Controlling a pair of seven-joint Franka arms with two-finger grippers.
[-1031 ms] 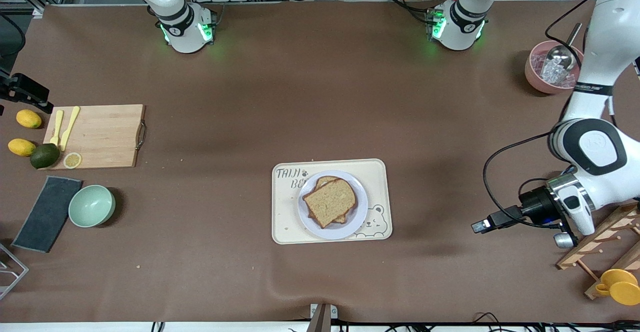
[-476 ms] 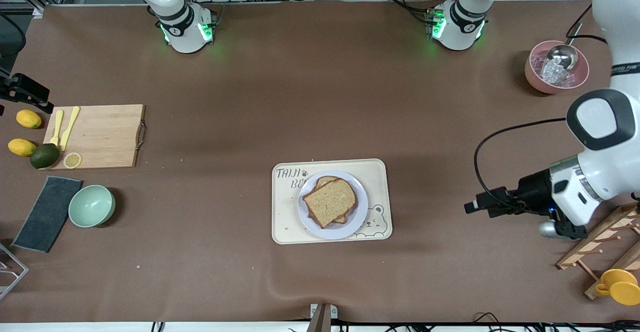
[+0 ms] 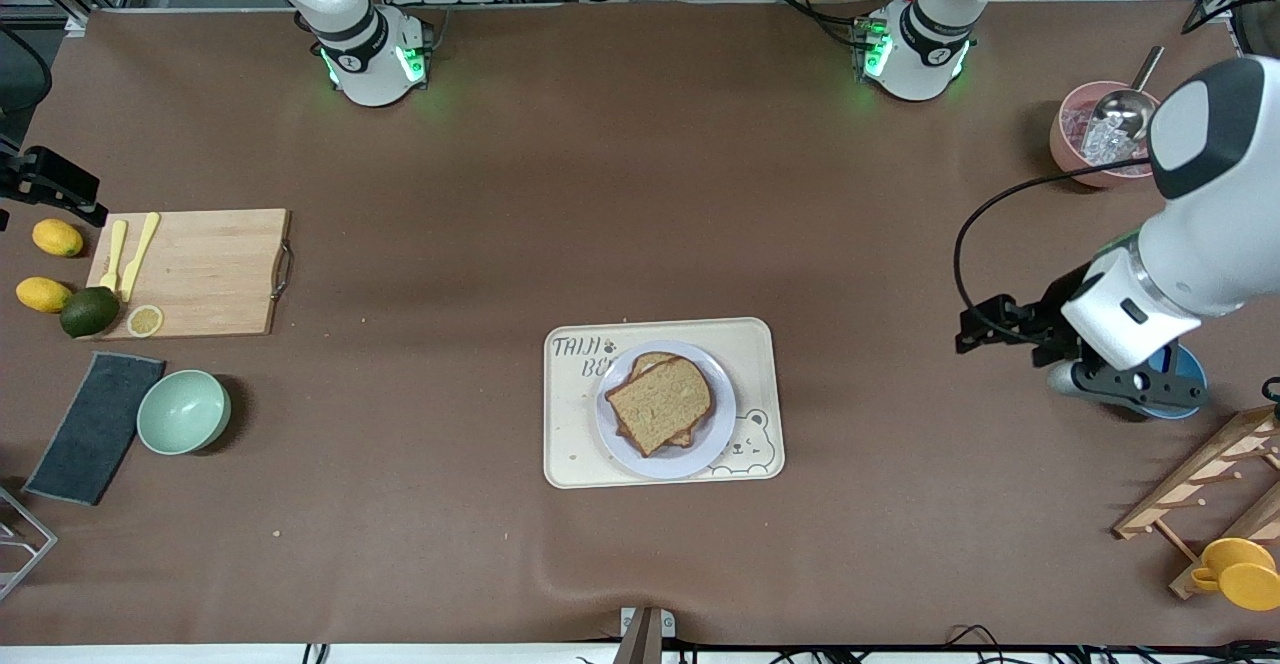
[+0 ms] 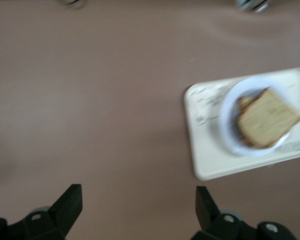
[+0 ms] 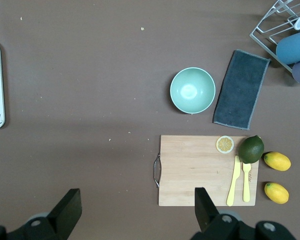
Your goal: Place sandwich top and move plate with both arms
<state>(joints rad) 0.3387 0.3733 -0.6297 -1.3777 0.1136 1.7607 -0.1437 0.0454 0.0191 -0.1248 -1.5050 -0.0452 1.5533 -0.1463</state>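
- Light-brown bread: the sandwich top (image 3: 660,404) lies flat and skewed on another slice (image 3: 650,361) whose corner shows at its edge farther from the front camera.
- Both slices sit on the plate (image 3: 715,444), pale lavender-white and round.
- The plate stands on a cream tray (image 3: 570,444) with a bear print, at mid-table, nearer the front camera than either base.
- Left gripper (image 3: 985,329): raised above bare table mat toward the left arm's end, well apart from the tray. The left wrist view shows its fingers (image 4: 67,205) spread wide with nothing between them.
- Right gripper (image 5: 135,207): seen in the right wrist view and at the front view's left edge, high over the right arm's end of the table, fingers wide apart and holding nothing.
- Beneath it: a wooden cutting board (image 5: 190,172) carrying a lemon slice (image 5: 224,144) and yellow cutlery (image 5: 239,180).
- Beside the board: an avocado (image 5: 251,149), two lemons (image 5: 277,161), a mint-green bowl (image 5: 192,90) and a dark cloth (image 5: 241,90).
- Toward the left arm's end: a pink bowl (image 3: 1065,149) with a metal scoop (image 3: 1125,109), a wooden rack (image 3: 1200,484) and a yellow cup (image 3: 1240,572).
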